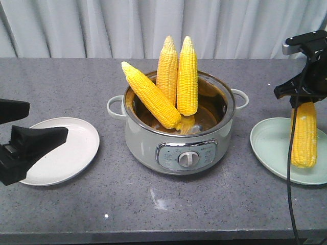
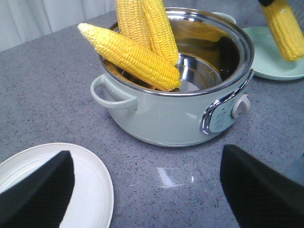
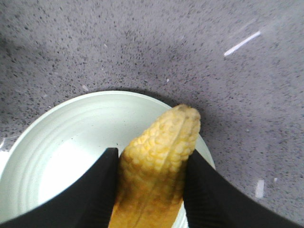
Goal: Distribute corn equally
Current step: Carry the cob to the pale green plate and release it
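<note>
Left tool (image 2: 147,156) spread, right tool (image 3: 152,156) clasping corn cob (image 1: 304,137)

corn (image 1: 150,94): bright yellow, tidy kernel rows, paler tips | pot (image 1: 145,148): pale sage green, shiny steel inside, chrome dial panel | left plate (image 1: 76,148): white | right plate (image 1: 268,143): kinda minty green | worktop (image 1: 204,204): grey with dark speckles | curtain (image 1: 102,25): pale grey | left gripper (image 2: 147,151) and right gripper (image 3: 152,154): plain black
</note>
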`<state>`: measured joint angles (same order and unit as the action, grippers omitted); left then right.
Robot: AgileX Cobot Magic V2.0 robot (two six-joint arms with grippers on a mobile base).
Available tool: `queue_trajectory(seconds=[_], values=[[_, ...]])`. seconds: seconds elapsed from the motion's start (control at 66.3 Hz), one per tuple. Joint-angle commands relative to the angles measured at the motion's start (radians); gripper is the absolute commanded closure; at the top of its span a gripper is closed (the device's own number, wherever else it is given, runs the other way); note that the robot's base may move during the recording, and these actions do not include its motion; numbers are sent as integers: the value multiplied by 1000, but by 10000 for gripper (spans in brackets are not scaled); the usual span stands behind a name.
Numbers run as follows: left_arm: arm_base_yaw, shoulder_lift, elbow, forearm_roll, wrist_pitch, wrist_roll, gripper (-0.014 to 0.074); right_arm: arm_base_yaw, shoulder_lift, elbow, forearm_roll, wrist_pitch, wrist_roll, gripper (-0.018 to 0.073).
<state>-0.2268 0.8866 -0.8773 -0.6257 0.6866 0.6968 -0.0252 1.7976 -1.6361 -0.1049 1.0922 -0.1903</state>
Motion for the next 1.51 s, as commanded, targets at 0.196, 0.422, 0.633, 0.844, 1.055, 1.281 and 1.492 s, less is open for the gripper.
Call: queue_trajectory(seconds=[0.196,0.422,0.633,0.844,1.055,1.281,1.492], values=[[-7,-6,-32,-42,-60,-1,3,-6,36,-31,-20,-79,-3,302],[-7,-6,-32,-42,-60,-1,3,-6,46,-31,-20,-92,34,144],[-7,-6,-32,-42,-60,-1,3,-6,46,-31,-20,-99,42,55],[-7,-6,-32,-42,-60,-1,3,-5,13,-31,12,-45,74,55],[-7,-6,-32,-42,-60,-1,3,3,-131,-12,159,25,40,55],[-7,-6,-32,-42,-60,-1,3,112,-353,164,171,-55,39,74],[-7,-6,-32,-42,-60,-1,3,217,-573,349,172,-80,75,111]])
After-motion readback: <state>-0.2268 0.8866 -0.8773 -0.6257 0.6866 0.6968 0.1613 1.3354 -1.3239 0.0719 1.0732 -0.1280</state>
